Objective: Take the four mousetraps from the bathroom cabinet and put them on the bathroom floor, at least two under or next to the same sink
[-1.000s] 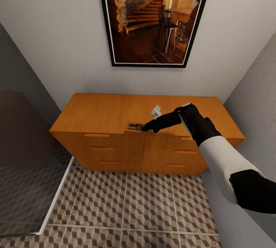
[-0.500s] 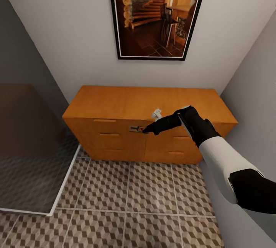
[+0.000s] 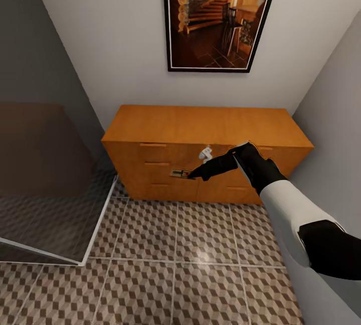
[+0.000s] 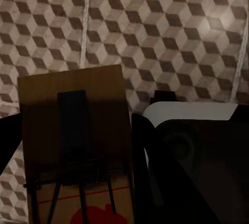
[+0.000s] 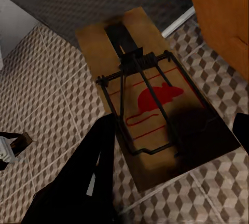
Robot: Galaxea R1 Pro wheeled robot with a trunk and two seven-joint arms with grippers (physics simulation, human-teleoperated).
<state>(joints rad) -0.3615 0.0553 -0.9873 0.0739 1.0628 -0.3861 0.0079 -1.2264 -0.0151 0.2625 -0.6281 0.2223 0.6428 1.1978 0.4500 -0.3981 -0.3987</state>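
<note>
My right gripper [image 3: 193, 174] is shut on one end of a mousetrap [image 3: 180, 173], a small tan board with dark wire. It hangs in the air in front of the drawers of the orange-brown cabinet [image 3: 203, 125], above the bathroom floor [image 3: 200, 255]. The right wrist view shows this mousetrap [image 5: 148, 97] with a red mouse print, between my dark fingers [image 5: 101, 156]. In the left wrist view a second mousetrap [image 4: 78, 130] sits between the jaws of my left gripper [image 4: 75, 141], over the cube-patterned bathroom floor [image 4: 171, 32]. The sink is out of view.
A glass shower panel [image 3: 45, 199] with a white sill stands at the left. A grey wall [image 3: 336, 129] runs close along the right of my arm. A framed picture [image 3: 218, 14] hangs above the cabinet. Open tiled floor lies between me and the drawers.
The whole view has drawn back from the cabinet and shifted. The mousetrap in my right gripper has left the cabinet's top edge and now hangs in front of the drawers.
</note>
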